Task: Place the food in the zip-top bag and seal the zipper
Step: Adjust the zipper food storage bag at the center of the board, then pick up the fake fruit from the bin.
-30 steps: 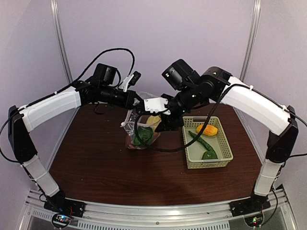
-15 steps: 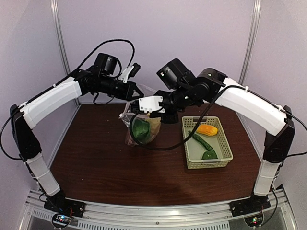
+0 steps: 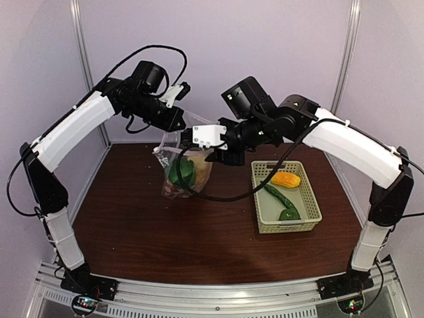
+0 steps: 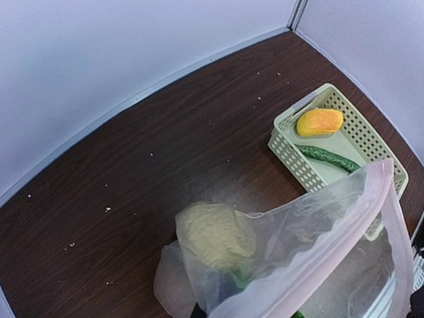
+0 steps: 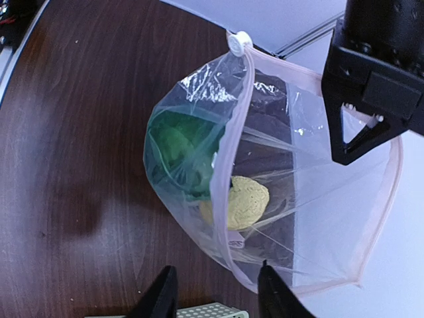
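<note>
The zip-top bag hangs from my left gripper, which is shut on its upper rim; its bottom is at the table. In the right wrist view the bag gapes open, with a yellow lemon and green bok choy inside, and a white slider at one end of the zipper. My left gripper pinches the far rim. My right gripper is open and empty above the bag's near edge. The left wrist view shows the bag and lemon.
The pale green basket stands right of the bag. It holds an orange piece, a cucumber and a green pepper. The basket also shows in the left wrist view. Walls enclose the table at the back and sides.
My left gripper has lifted the bag's rim and carried it left, so the bag hangs taller. My right gripper has risen and shifted left with it.
</note>
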You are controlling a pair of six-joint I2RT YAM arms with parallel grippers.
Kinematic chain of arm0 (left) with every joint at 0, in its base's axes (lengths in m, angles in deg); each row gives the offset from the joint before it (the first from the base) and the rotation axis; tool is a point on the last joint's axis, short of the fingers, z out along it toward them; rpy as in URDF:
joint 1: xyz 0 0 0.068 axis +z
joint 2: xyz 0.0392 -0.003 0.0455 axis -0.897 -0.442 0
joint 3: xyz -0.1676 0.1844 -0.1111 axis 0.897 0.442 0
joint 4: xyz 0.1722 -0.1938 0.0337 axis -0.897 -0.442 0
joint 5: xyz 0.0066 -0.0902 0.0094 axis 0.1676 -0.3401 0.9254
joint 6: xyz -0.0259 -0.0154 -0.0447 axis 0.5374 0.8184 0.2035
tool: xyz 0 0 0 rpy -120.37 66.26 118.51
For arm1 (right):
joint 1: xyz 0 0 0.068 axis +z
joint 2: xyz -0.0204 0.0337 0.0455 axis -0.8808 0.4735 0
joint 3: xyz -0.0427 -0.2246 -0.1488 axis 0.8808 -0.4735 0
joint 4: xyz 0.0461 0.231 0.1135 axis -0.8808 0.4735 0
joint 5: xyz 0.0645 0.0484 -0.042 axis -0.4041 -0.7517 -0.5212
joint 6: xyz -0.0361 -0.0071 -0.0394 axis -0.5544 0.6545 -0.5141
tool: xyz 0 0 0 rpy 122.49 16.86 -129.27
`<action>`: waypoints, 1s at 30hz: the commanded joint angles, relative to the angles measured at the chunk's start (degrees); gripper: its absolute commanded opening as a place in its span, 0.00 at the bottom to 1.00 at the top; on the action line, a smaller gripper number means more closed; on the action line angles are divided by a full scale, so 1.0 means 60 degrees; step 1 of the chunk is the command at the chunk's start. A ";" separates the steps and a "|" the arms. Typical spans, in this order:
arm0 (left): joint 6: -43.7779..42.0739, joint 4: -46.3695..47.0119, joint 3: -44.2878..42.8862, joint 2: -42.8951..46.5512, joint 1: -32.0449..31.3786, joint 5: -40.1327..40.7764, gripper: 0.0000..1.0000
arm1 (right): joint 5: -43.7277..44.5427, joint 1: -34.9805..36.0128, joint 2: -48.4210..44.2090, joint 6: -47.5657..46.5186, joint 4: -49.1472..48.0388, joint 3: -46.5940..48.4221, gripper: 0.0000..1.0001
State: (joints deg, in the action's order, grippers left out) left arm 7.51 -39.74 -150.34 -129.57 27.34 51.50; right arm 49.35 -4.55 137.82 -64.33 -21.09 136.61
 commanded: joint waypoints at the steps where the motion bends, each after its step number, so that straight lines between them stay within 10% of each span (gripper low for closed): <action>1: -0.0325 0.0282 0.0468 -0.0151 0.0029 -0.1404 0.00 | -0.0082 -0.0055 -0.0798 0.0220 0.0777 -0.0246 0.49; 12: -0.0035 0.1778 0.2319 0.0491 0.0034 -0.2941 0.00 | -0.1994 -0.3986 -0.3775 0.1458 -0.0130 -0.4367 0.62; 20: 0.0082 0.2202 0.2911 0.0704 0.0036 -0.3089 0.00 | -0.2918 -0.6461 -0.1712 0.1870 0.0163 -0.5006 0.56; 30: 0.0123 0.2347 0.3173 0.0734 0.0036 -0.3149 0.00 | -0.0278 -0.6646 0.0724 0.1637 -0.0234 -0.4129 0.54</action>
State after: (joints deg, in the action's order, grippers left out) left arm 7.70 -28.40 -132.22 -126.89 27.34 33.66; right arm 40.30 -44.72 138.23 -53.88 -21.73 108.83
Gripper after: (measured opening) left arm 0.008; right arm 0.541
